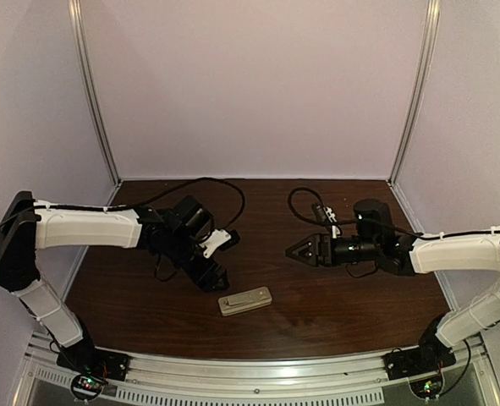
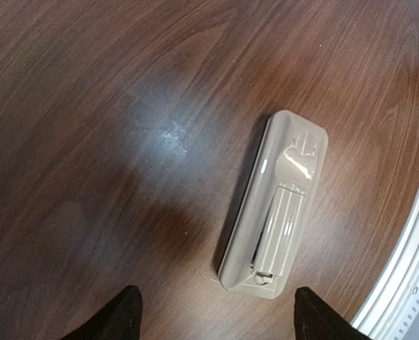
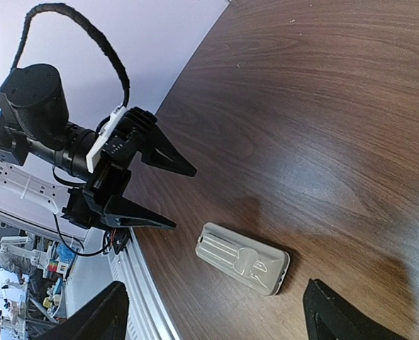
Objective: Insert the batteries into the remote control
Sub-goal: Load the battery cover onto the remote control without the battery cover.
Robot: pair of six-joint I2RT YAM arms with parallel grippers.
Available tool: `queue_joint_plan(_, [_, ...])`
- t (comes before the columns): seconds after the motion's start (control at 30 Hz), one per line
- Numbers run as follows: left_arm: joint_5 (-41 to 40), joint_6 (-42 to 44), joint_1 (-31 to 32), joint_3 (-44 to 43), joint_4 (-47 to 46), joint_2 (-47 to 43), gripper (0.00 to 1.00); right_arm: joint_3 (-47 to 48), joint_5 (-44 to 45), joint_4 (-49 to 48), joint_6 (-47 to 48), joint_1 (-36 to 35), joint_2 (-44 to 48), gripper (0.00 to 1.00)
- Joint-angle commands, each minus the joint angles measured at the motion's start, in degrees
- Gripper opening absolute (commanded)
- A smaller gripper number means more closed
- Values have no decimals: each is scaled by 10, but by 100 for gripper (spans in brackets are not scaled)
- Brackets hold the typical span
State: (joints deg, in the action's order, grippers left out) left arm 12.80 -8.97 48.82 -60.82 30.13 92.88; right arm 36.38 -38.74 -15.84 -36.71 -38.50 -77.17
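Note:
The remote control (image 1: pixel 245 301) lies flat on the brown table with its ribbed back cover up, near the front middle. It also shows in the left wrist view (image 2: pixel 276 205) and in the right wrist view (image 3: pixel 243 258). No batteries show in any view. My left gripper (image 1: pixel 216 279) is open and empty, just left of and behind the remote; in its own view (image 2: pixel 220 322) the remote's near end lies between the spread fingers. My right gripper (image 1: pixel 290 252) is open and empty, hovering behind and right of the remote and pointing left (image 3: pixel 216 312). The left gripper (image 3: pixel 184 198) also shows there.
A metal rail (image 1: pixel 258 372) runs along the table's front edge, close to the remote (image 2: pixel 408 283). Pale walls with metal corner posts (image 1: pixel 97 93) close in the back and sides. Black cables (image 1: pixel 207 182) loop over each arm.

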Motion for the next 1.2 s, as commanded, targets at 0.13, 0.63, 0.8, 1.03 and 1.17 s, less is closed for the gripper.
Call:
queue_joint_plan(0.13, [6, -2, 7, 3, -31, 31, 70, 13, -4, -8, 2, -3, -6, 87])
queue_joint_plan(0.63, [-50, 10, 35, -5, -19, 90, 63, 22, 5, 22, 22, -3, -6, 90])
queue_joint_plan(0.8, [-70, 11, 50, -8, -6, 113, 59, 22, 8, 28, 27, -3, -3, 90])
queue_joint_plan(1.03, [-85, 14, 66, -9, 13, 138, 58, 22, 10, 34, 29, -3, -2, 91])
queue_joint_plan(1.17, [-97, 13, 73, -10, 24, 148, 58, 22, 15, 46, 36, -3, 8, 91])
